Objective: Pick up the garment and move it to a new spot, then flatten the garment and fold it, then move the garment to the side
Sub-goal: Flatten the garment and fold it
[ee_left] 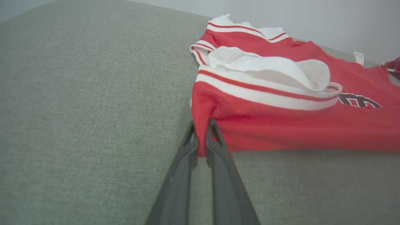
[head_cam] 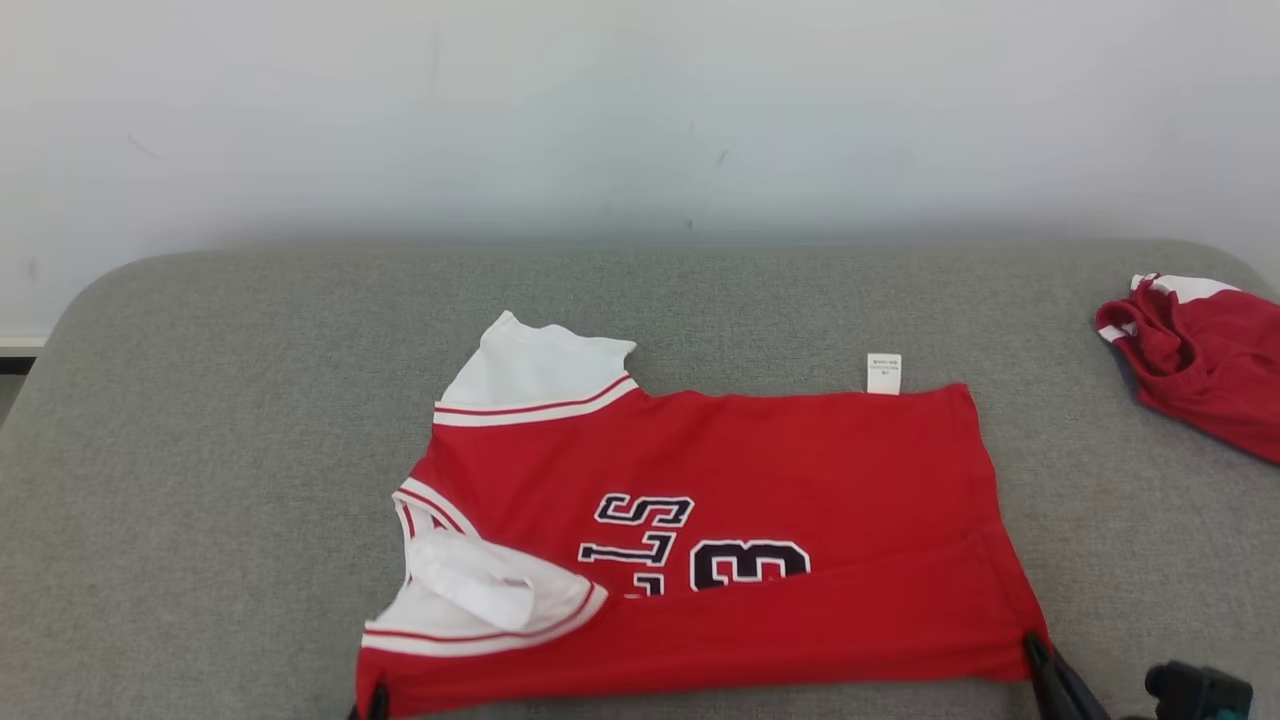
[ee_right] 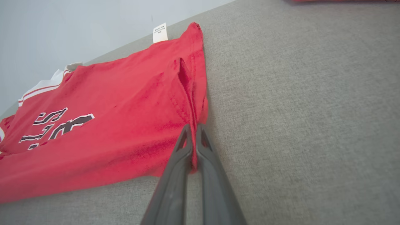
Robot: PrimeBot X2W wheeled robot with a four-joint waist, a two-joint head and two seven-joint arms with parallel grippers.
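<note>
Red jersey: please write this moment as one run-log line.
left gripper: shut on red jersey, sleeve-side corner | right gripper: shut on hem corner | red jersey: lying on grey cushion

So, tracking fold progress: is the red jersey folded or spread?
Partly folded: the jersey has its near edge lapped over the print, rest spread flat.

Big grey padded surface (head_cam: 200, 450) with rounded corners, pale wall (head_cam: 640, 110) right behind it with a few dark scuffs. Off at the right edge sits a crumpled dark red cloth (head_cam: 1205, 360) with white trim.
</note>
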